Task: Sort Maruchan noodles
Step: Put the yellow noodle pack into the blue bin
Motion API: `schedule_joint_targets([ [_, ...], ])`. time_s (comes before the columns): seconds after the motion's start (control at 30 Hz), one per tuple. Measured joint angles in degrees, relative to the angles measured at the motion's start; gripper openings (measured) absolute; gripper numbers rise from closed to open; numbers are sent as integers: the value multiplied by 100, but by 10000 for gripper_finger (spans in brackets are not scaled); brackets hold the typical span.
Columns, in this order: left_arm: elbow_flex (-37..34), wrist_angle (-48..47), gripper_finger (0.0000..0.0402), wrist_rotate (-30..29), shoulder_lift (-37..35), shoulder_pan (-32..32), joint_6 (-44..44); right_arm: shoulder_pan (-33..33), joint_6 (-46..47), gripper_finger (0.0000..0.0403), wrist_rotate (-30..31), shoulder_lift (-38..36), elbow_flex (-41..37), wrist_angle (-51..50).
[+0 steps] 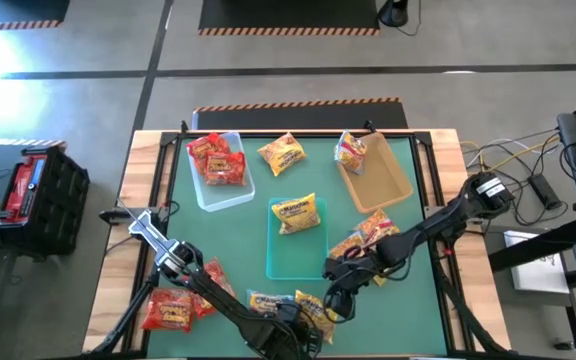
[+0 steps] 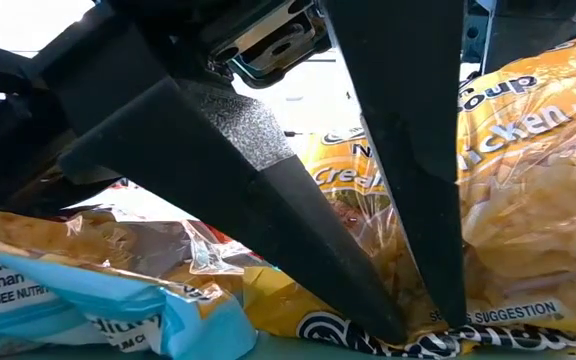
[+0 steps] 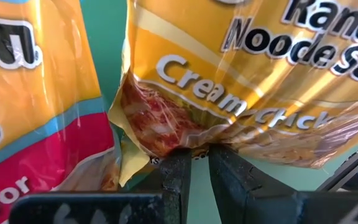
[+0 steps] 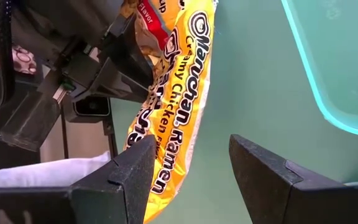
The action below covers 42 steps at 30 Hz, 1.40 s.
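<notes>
Maruchan noodle packets lie about the green table [image 1: 418, 300]. A clear bin [image 1: 230, 195] holds red ones, a teal bin [image 1: 298, 262] one yellow one [image 1: 298, 214], and a tan bin [image 1: 380, 178] one more. Near the table's front edge my left gripper [image 3: 194, 155] is shut on a yellow Creamy Chicken packet [image 4: 179, 106]. My right gripper [image 4: 191, 140] hangs open just to the right of it, a little above the table, with nothing between its fingers; its place in the high view is [image 1: 336, 290]. A yellow-and-pink packet [image 3: 23, 124] lies beside the held one. My left gripper pinches the yellow packet's crinkled edge [image 3: 188, 144] between its two fingers [image 2: 408, 325]. The fingers slant down from the table's near left. The pinched edge sits low, close to the table, and the rest of the packet rises beyond the fingertips.
Red packets [image 1: 173, 310] lie at the near left under my left arm. Yellow-and-pink ones [image 1: 368, 235] lie under my right arm. A loose yellow packet [image 1: 281, 153] lies between the clear and tan bins. A blue-and-yellow packet [image 2: 88, 300] lies close to the held one.
</notes>
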Motion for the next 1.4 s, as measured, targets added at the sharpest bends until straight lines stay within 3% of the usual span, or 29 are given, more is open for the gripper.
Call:
schedule_joint_targets([
  [0.73, 0, -13, 40, 22, 59, 0, 0, -74, 487, 196, -253, -79, 0, 310],
  [1.4, 0, -14, 40, 14, 61, -2, 0, -15, 796, 196, -256, 438, 2, 844],
])
